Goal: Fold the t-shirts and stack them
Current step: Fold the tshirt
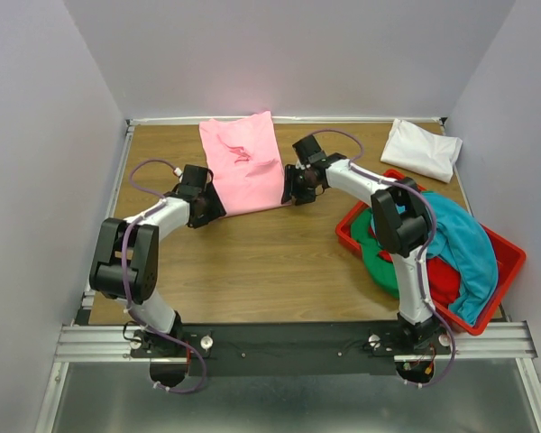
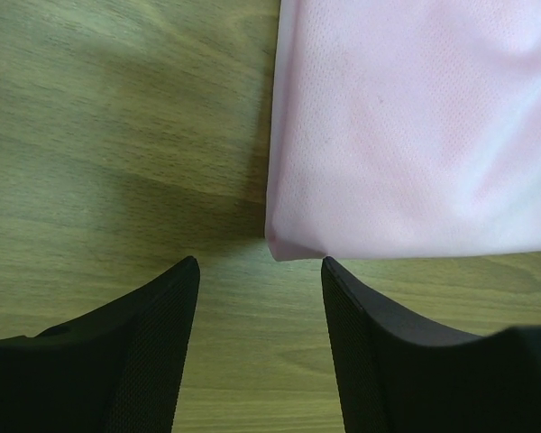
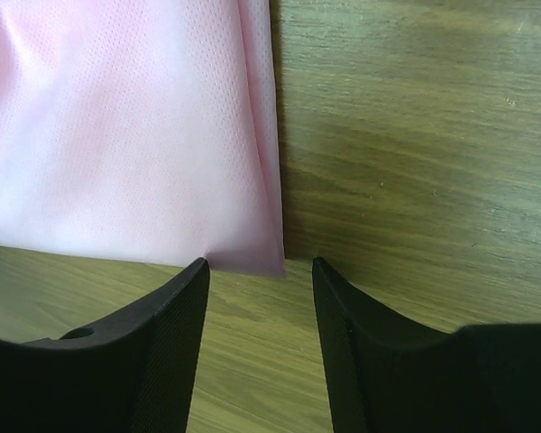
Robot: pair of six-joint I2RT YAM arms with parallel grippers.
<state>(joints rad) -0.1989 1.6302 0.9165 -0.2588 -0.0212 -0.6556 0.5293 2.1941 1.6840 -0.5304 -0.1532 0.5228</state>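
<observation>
DESK: Where does the pink t-shirt [image 1: 243, 162] lie?

OPERATOR: At twelve o'clock on the table [image 1: 252, 271], with its long axis running six to twelve. My left gripper [image 2: 260, 262] faces the near-left corner and my right gripper [image 3: 260, 262] the near-right corner. Each corner sits at twelve o'clock just ahead of the gap. Both pairs of jaws stand partly open, holding nothing. Neither arm is nearer, so I judge the next fold takes both together.

DESK: The count?

OPERATOR: Five shirts. One pink. One white t-shirt [image 1: 422, 149], folded, at two o'clock. One teal t-shirt [image 1: 464, 244], one green t-shirt [image 1: 379, 257] and one red t-shirt [image 1: 442, 280], heaped in one red bin [image 1: 509, 257] at four o'clock.
</observation>
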